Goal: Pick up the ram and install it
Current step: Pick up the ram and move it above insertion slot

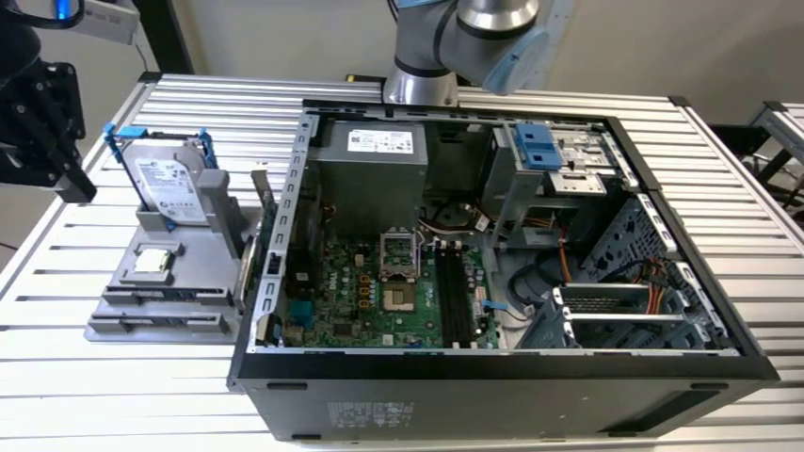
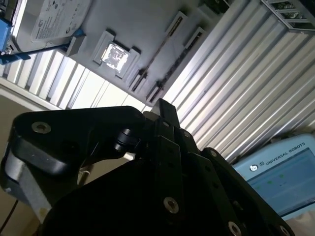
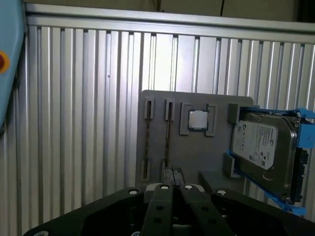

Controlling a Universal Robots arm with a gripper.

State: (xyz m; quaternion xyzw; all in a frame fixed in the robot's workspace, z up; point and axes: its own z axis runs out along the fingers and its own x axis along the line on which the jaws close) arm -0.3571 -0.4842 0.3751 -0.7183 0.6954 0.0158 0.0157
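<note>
Ram (image 1: 262, 202): two, upright on holder (image 1: 126, 287); one drive (image 1: 169, 184), one chip (image 1: 153, 261)

One ram (image 3: 168, 140), a thin dark stick seen edge-on, stands on its long edge in the grey holder (image 3: 197, 157), in the slot nearest the chip (image 3: 198, 119).

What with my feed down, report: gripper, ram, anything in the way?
Gripper facing holder, apart from it. Two rams on edge in holder slots, not installed. Chip and drive beside them, not between.
</note>
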